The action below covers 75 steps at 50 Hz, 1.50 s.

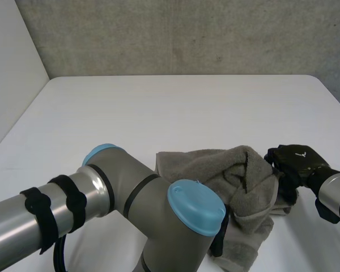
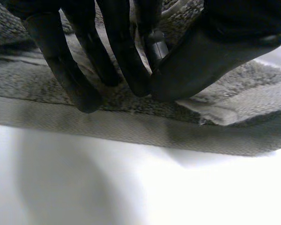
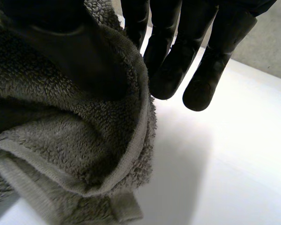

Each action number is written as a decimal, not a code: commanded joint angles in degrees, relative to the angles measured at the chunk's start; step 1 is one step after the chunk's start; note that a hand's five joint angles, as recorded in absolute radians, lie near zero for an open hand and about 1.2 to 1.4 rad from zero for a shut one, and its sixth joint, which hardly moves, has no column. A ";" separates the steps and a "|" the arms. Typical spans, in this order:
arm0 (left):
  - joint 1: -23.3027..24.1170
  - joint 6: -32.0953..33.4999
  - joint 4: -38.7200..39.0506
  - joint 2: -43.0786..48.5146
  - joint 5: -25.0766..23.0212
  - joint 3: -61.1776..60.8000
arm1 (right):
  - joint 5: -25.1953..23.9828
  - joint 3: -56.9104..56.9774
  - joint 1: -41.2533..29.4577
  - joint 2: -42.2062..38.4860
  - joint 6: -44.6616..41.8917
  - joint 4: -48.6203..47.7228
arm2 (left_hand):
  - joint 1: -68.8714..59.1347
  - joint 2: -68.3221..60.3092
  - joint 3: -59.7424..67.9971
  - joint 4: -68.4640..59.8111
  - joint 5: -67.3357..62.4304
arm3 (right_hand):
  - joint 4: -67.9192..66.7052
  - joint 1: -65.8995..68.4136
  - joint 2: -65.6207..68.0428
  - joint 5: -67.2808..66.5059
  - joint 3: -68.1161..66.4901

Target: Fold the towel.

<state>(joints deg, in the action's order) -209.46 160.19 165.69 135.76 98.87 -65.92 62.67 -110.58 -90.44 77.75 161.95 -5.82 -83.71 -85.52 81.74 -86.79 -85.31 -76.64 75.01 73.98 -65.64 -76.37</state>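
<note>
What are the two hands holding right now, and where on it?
Both hold the towel: the right hand pinches a raised fold by its hem, the left hand pinches it near the hemmed edge.

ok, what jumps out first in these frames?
A bunched grey towel at the table's near side, humped up towards the right hand, which pinches its edge between thumb and fingers. The left arm looms across the foreground; the left hand is down on the towel by a hem.
</note>
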 commanded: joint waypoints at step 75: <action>-6.75 19.37 21.95 0.03 6.24 -3.25 | 10.37 2.39 -6.86 -1.10 -0.15 -7.89 | 61.05 62.86 -59.08 64.12 72.64 | 56.13 -54.50 -53.47 55.12 55.85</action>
<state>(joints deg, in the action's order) -215.74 175.85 184.60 133.74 105.48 -71.41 73.00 -108.14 -97.04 77.98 161.68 -13.02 -28.17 -28.71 27.86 -28.78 -26.62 -23.73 24.02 24.61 -11.68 -23.98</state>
